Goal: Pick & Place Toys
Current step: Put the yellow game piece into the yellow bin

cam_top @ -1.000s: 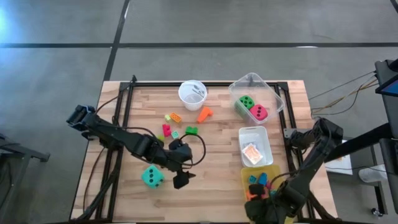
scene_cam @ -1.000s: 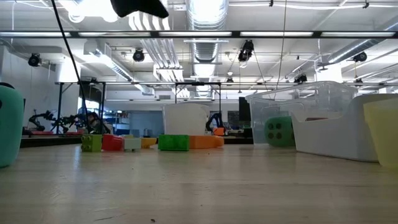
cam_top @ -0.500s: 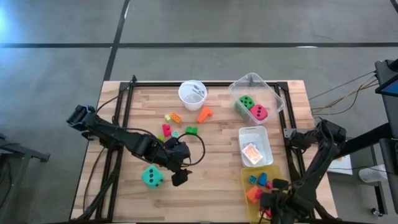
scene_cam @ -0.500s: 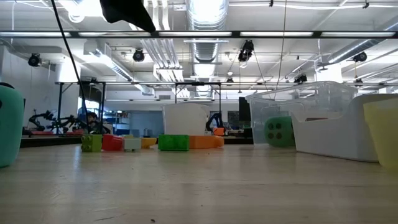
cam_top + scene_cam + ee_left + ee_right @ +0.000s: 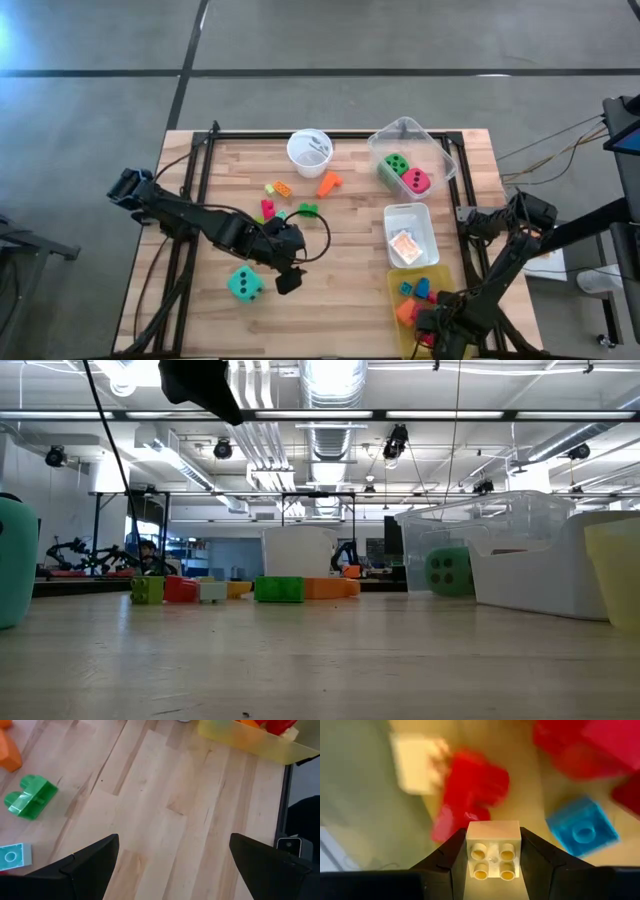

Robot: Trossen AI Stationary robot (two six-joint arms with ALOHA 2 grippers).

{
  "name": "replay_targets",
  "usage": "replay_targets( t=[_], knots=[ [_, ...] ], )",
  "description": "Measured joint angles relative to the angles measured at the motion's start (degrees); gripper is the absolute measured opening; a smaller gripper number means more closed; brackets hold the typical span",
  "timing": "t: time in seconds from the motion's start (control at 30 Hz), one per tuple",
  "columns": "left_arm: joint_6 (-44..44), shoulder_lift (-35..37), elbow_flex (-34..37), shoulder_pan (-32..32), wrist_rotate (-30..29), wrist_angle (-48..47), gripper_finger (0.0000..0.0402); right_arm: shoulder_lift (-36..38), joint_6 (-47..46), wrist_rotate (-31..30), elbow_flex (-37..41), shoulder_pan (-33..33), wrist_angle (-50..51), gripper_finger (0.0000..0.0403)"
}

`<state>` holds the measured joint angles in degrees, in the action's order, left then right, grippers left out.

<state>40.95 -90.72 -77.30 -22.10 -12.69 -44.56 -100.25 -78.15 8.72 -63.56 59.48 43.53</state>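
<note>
My right gripper [image 5: 492, 856] hangs over the near end of the yellow bin [image 5: 436, 274] and is shut on a small cream block [image 5: 493, 849] with four studs. Below it, red blocks [image 5: 470, 795] and a blue block [image 5: 582, 825] lie in the bin. My left gripper [image 5: 288, 282] stands open above bare table, just right of the teal die [image 5: 245, 285]. Several small blocks [image 5: 283, 188] lie mid-table, among them a green one [image 5: 30, 795]. A green die [image 5: 395, 164] and a red-pink die [image 5: 417, 182] rest in the clear bin [image 5: 436, 150]. My right gripper pinches the cream block by two opposite sides [image 5: 469, 851] between its two fingers. The fingers come from above, pointing down. The block's studded face is turned up toward the wrist, and it hangs clear above the blocks in the yellow bin.
A white cup [image 5: 310, 150] stands at the far middle. A small white bin [image 5: 428, 222] with a card pack [image 5: 404, 246] sits between the clear bin and the yellow bin. Bare wood [image 5: 340, 280] lies between the teal die and the yellow bin.
My right gripper has come down toward the yellow bin with the cream block, rolling its wrist as it sank. My left gripper has tipped a little, its fingertips shifting slightly toward the far edge; it stays open.
</note>
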Motion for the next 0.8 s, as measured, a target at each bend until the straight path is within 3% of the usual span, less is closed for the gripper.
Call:
replay_targets(
  t=[0.17,0.8],
  knots=[
    [0.0,0.0,0.1,0.2,0.0,0.0,0.0383,0.2,-0.5,2.3,1.8,0.2,-0.2,0.0132],
    [1.1,0.0,0.9,0.6,0.0,-0.4,0.0382,-1.2,-0.8,2.0,4.4,0.1,-5.6,0.0132]
  ],
)
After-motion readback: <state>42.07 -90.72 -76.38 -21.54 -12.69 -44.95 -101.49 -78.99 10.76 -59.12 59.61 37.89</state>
